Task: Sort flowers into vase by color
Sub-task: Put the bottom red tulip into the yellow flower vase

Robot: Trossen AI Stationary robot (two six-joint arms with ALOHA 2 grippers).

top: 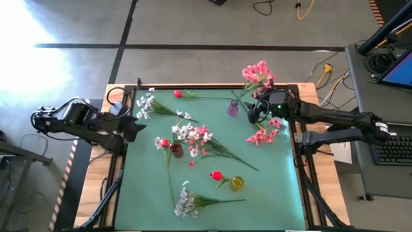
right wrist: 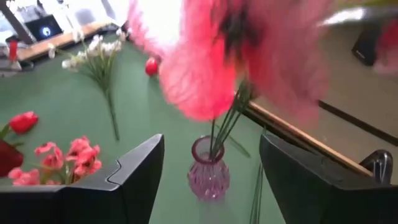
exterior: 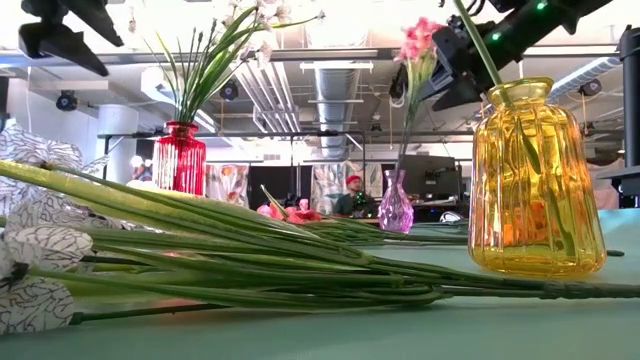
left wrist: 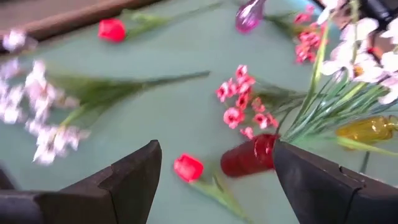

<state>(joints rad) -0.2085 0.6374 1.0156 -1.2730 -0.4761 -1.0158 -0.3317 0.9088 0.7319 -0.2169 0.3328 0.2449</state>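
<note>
A pink spray (right wrist: 205,56) stands with its stems in the small purple vase (right wrist: 208,171) at the far right of the green counter (top: 270,180). The right tool (top: 261,111) sits just beside that vase, fingers spread apart with the stems between them, gripping nothing. To finish this step well, it should draw back straight and slowly so neither finger catches the stems or tips the light vase. More pink blossoms (top: 262,135) lie on the counter near it; white flowers fill the red vase (top: 176,150), and 1 red bud (top: 216,174) stands in the yellow vase (top: 237,183). The left tool (top: 132,129) waits at the left edge, released and empty.
</note>
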